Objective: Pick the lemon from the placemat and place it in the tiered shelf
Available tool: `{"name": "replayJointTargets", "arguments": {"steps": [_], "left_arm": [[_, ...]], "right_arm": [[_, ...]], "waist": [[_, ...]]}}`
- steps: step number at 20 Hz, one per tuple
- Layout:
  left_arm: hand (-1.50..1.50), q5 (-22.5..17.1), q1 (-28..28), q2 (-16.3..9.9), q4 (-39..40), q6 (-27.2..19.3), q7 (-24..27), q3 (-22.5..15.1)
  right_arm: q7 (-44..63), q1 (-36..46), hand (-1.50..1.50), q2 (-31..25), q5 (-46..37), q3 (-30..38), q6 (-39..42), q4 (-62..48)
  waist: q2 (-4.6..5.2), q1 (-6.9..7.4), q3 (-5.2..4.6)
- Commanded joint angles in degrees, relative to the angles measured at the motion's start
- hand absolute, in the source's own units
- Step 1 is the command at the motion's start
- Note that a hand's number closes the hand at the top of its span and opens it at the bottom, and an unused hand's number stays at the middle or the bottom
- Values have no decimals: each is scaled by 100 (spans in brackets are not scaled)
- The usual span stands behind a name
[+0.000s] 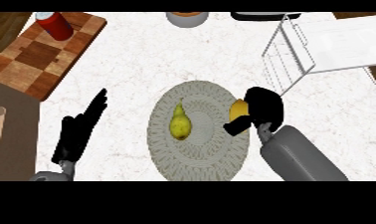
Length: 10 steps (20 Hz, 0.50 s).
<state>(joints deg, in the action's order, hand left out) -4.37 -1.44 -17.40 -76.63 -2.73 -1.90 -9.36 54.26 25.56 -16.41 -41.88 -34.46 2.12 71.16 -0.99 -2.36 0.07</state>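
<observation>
Our left hand (77, 131) is resting open with straight fingers on the counter (147, 54), at nine o'clock from the placemat (192, 161), where a pear (178, 122) is lying left of centre. We are curling our right hand (258, 111) around the lemon (238, 110) at the placemat's three-o'clock edge; we are judging it light, stiff and a little slippery, best gripped across its middle. It is showing yellow, half hidden, with the tiered shelf (290, 54) waiting at one o'clock.
</observation>
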Motion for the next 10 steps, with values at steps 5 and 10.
{"name": "replayJointTargets", "arguments": {"steps": [5, 10], "left_arm": [[0, -135, 335, -147, -88, 2, 85, 231], [0, 43, 426, 79, -131, -164, 120, 28]], "right_arm": [[-2865, -1134, 150, -2949, 1221, 1468, -59, 849], [-4429, -1880, 150, -4235, 2155, 2873, -221, 893]], "waist": [[-29, -416, 10], [12, -331, 0]]}}
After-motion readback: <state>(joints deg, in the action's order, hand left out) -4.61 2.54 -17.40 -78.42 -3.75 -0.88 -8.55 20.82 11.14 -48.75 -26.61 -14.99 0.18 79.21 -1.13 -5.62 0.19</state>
